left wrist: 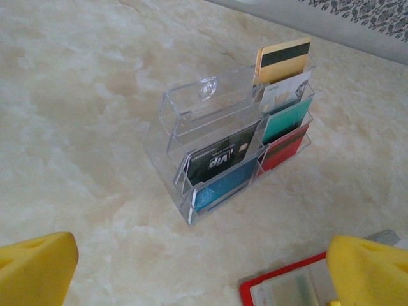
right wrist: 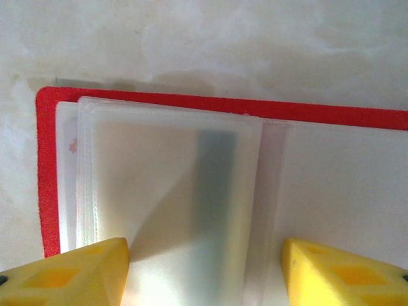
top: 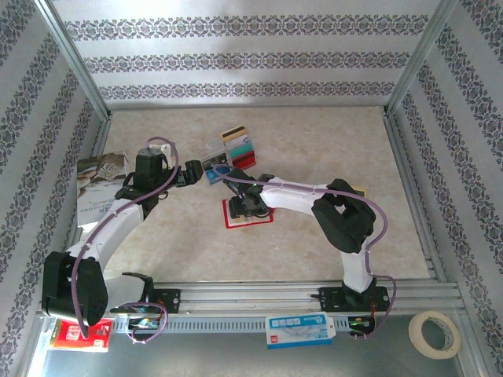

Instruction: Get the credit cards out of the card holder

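The small red bifold card holder (right wrist: 191, 105) with pale clear plastic pockets lay open and flat near the centre of the top view, directly beneath the right arm's jaws. From the right wrist, its long edge ran left to right across the frame and its fold ran top to bottom, right of centre. The 2 yellow fingertips (right wrist: 83, 271) stood apart at the lower corners, straddling the left stack of pockets and pinching nothing. Whether a card sat in those pockets could not be told.

The left arm's jaws gaped wide and empty at the lower edge of the left wrist view, beside the holder's corner, so the right arm was the nearer.

Up-frame on the marbled beige bench (top: 330, 141) stood a clear acrylic tiered rack (left wrist: 204, 102). It carried 6 thin plastic credit cards (left wrist: 285, 58): tan, white, teal, red, black and blue. It stood near the holder but apart, not blocking the reach. A printed magazine (top: 102, 181) lay far left, well apart.
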`<state>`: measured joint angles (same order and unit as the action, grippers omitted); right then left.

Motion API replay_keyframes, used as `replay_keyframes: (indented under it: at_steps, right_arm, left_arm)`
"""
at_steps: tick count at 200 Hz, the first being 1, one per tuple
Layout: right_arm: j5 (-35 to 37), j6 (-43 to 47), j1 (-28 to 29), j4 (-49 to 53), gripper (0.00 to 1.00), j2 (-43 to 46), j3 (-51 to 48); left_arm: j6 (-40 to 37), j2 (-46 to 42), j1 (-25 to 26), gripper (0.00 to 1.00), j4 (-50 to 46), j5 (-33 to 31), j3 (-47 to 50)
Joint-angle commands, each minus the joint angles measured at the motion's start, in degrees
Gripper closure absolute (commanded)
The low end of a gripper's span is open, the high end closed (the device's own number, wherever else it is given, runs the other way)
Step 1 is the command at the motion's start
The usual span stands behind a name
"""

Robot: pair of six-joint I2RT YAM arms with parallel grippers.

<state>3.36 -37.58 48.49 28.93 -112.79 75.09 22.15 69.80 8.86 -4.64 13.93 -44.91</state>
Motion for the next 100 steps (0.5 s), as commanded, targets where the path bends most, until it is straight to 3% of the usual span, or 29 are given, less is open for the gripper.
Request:
replay_keyframes:
  at_steps: [1,33,65,100]
  right_arm:
    - [-0.64,-1.28,-0.89,-0.1,0.4,0.3,-3.4]
    - [-1.65,-2.08,-1.73,-2.3,0.46,0.68,-5.71]
    - [-2.67,-2.8,-2.08,-5.02,0.58,1.0,-7.14]
    - [-3.0,-3.31,-2.46,-6.7,0.63,1.73,-8.51]
  left_arm:
    - [2.33,0.4,-0.89,0.01,-1.49,3.36,-0.66]
    - [2.84,3.83,-0.4,0.07,-2.53,18.24,-1.97]
    - [5.47,6.79,1.46,0.15,-7.79,18.22,-3.41]
    - [9.02,9.28,4.68,0.27,-9.74,18.47,-3.46]
